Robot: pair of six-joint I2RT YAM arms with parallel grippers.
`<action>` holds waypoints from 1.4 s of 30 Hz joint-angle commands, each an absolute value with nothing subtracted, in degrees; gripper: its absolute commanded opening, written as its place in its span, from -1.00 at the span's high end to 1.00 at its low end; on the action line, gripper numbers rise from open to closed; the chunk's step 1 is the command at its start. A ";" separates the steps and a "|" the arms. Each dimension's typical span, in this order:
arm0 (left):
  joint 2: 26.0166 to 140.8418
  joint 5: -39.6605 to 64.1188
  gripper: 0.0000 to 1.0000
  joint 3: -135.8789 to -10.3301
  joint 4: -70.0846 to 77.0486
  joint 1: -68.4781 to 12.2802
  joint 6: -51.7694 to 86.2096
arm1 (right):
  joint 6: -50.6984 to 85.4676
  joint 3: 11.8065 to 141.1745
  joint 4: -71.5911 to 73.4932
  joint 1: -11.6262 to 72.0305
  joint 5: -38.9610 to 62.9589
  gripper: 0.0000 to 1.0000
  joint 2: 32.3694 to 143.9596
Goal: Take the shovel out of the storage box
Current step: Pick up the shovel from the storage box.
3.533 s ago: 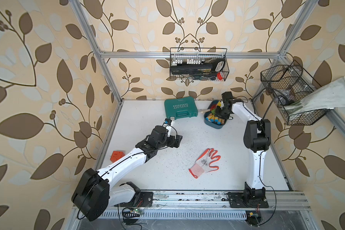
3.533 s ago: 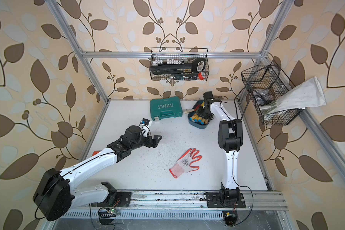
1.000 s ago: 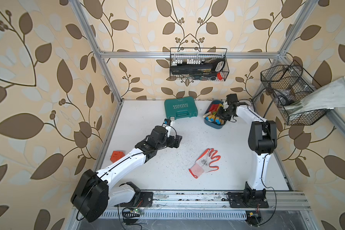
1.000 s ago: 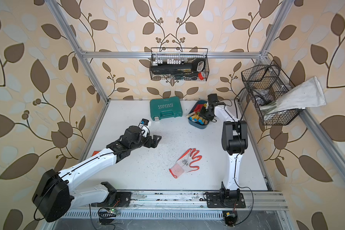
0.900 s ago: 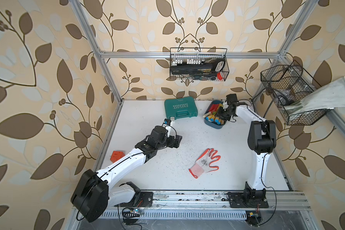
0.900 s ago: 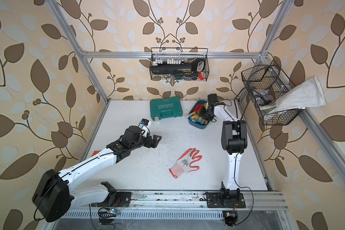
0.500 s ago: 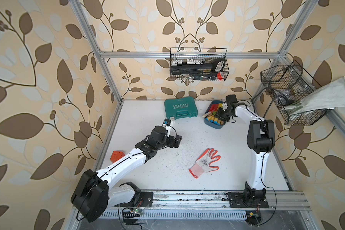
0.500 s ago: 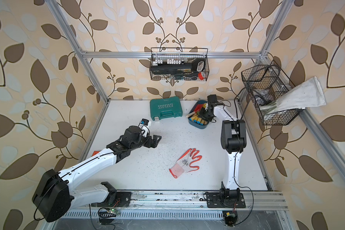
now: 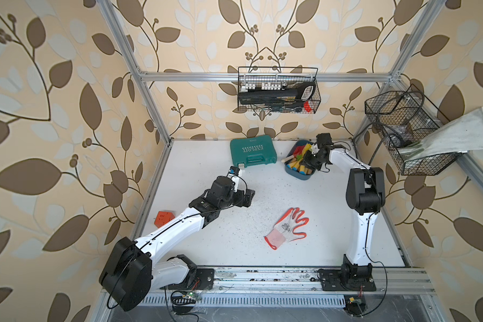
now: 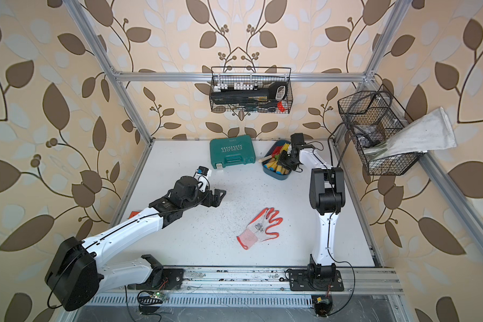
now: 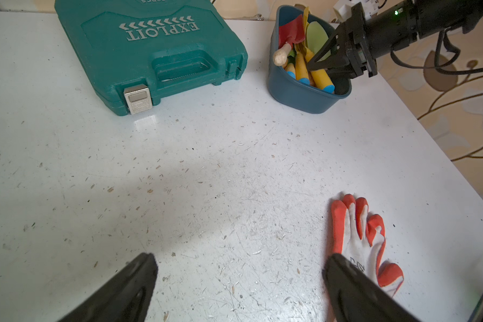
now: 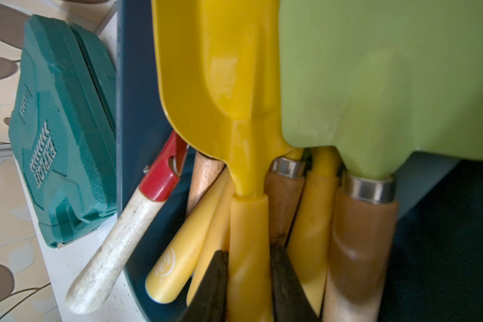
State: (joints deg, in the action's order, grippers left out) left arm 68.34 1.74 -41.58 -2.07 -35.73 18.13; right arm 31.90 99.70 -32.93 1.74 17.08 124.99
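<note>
Yellow shovel point(image 12: 215, 83) is lying in the dark blue storage box point(image 12: 134, 83), wedged among other handles. Your right gripper point(image 12: 247, 251) is pinching its handle; your left gripper point(image 11: 239, 258) is hanging wide open. Lifting crookedly, you're risking dragging the green trowel point(image 12: 388, 83) out or tipping the box.

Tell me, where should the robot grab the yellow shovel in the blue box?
By its straight handle, just below the blade. The yellow shovel is packed tight in the storage box, its wide blade beside the green shovel; only the slim handle fits between fingers. Come from the handle end, one finger each side, as the right end effector does.
</note>
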 commanded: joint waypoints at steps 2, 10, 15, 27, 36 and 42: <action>67.80 1.90 -0.97 -43.71 -1.32 -36.12 18.46 | 31.89 97.00 -31.05 1.97 17.55 0.71 119.79; 67.63 2.46 -0.97 -43.79 -1.41 -36.12 18.57 | 32.48 94.09 -29.88 1.83 14.41 0.71 114.73; 67.33 2.36 -0.97 -43.69 -1.58 -36.12 18.42 | 32.94 92.38 -26.69 1.67 16.66 0.72 112.97; 65.37 4.94 -0.97 -43.85 -1.49 -36.12 19.71 | 31.04 83.27 -22.75 4.19 17.07 0.72 101.86; 55.90 9.29 -0.97 -44.73 -5.16 -36.12 23.95 | 27.25 67.48 -21.28 16.15 8.33 0.70 84.00; 54.71 13.60 -0.95 -44.22 -4.76 -36.12 23.81 | 26.06 60.26 -18.10 26.42 6.08 0.69 76.13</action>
